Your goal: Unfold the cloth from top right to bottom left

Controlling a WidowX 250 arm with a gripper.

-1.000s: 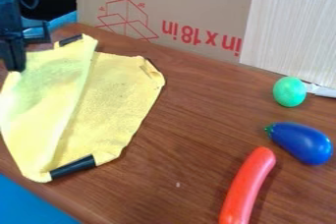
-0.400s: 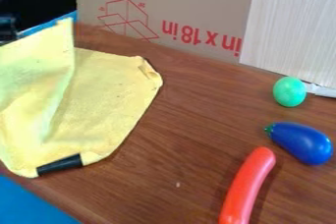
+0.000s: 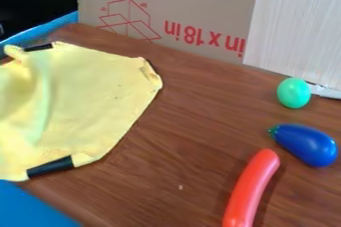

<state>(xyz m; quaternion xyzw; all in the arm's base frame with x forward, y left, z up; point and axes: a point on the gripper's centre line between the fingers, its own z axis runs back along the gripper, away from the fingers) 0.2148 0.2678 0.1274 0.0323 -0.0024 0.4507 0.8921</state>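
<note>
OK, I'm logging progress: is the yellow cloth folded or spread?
Mostly spread: the cloth lies broad and largely flat, with a raised ridge toward its left.

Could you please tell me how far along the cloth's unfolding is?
The yellow cloth looks largely unfolded: its right part lies spread out. I cannot tell whether anything is in hand, as its left part runs past the view's edge. Probably left: smoothing the ridge on its left side, the curled upper left corner and the small tuck at upper right.
</note>
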